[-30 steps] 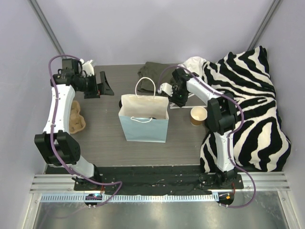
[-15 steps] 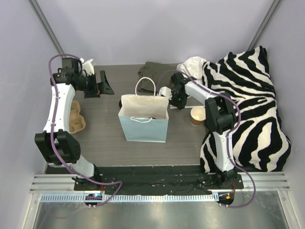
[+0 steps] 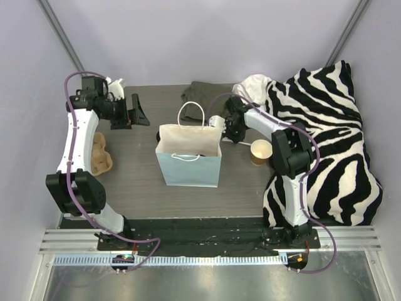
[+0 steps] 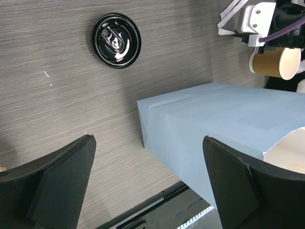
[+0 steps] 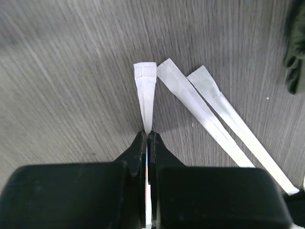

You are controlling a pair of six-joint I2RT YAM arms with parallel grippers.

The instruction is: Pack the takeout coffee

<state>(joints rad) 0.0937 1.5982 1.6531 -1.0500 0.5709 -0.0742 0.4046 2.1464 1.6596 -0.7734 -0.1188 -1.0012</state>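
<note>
The right fingers [image 5: 136, 160] had just closed on a sachet [image 5: 145, 95] beside the bag [image 3: 188, 166]; left fingers [image 4: 62, 181] gaped.

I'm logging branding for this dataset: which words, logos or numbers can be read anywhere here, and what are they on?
No readable text in any view.
black lid: raised moulded marks, no legible letters.
blue paper bag: plain.
lidless tan cup: plain.
white paper sachets, one pinched by the right gripper: blank.
</note>
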